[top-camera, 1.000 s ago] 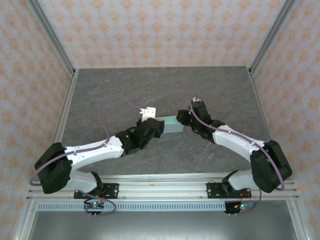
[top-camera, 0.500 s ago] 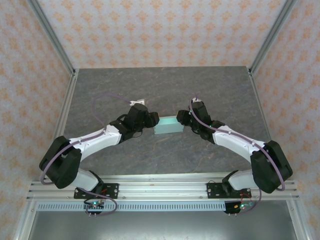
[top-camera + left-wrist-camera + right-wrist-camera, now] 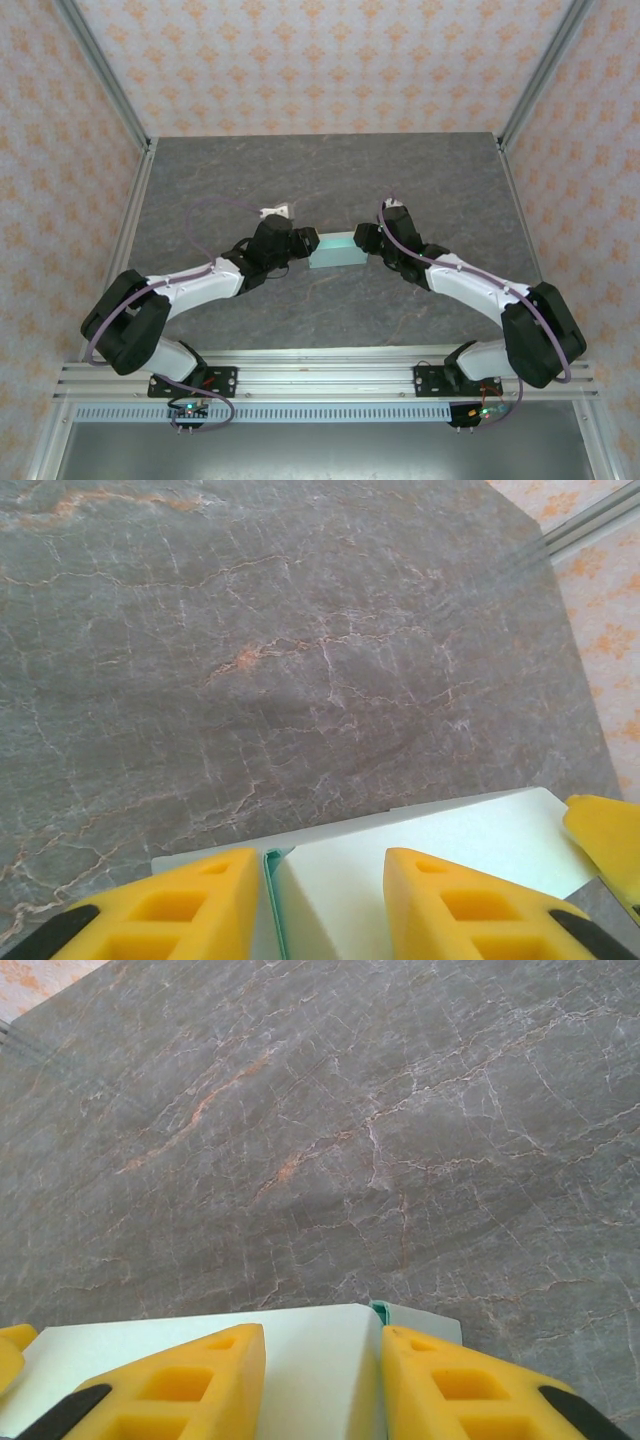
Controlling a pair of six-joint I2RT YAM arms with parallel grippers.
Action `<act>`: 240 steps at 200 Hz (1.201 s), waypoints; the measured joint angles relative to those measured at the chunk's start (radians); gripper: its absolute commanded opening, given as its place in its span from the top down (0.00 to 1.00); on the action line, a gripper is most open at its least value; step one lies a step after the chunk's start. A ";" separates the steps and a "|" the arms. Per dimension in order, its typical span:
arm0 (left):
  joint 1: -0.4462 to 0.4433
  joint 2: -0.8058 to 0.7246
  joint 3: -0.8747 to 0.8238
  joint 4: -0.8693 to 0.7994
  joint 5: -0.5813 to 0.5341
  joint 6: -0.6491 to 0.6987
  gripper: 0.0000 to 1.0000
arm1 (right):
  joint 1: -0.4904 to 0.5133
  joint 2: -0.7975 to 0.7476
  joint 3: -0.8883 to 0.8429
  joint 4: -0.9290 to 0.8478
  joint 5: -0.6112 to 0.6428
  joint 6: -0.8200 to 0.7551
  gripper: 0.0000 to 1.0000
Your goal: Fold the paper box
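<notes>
A dark grey marbled surface, closed in by peach-patterned walls, has the paper box near its middle, bridging the gap between the two arms. It is already a small rectangular body in pale mint card, with its long top face flat and its side walls squared beneath. Whether it rests on the surface or hangs just above is hard to tell; a soft shadow on the stone in both wrist views hints at the latter.

The right fingers stand partly closed with the box's right end between them. The card fills the gap edge to edge, but they are not yet pinching it. The left fingers are set about the left end at much the same narrow spacing, with card between them too, but I cannot tell whether they press on it or merely bracket it.

By my reading the main folding is done: the sheet has become a box shape with its walls up. What is left seems to be the ends. In the left wrist view a darker teal seam shows just beside one finger, where a flap edge looks not fully home. In the right wrist view a sliver of teal card pokes out past the box's corner. Those tabs probably need tucking before the box counts as closed
</notes>
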 measured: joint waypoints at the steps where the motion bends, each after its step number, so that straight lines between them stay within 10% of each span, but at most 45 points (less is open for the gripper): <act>1: 0.000 0.000 -0.003 0.004 0.000 -0.001 0.65 | 0.000 0.000 0.000 0.000 0.000 0.000 0.66; 118: -0.006 0.059 -0.094 0.277 -0.032 -0.082 0.75 | -0.025 -0.004 -0.058 0.096 -0.024 0.000 0.68; 240: -0.020 0.037 0.083 -0.128 -0.115 0.047 0.52 | -0.024 0.034 0.075 -0.101 -0.026 -0.086 0.62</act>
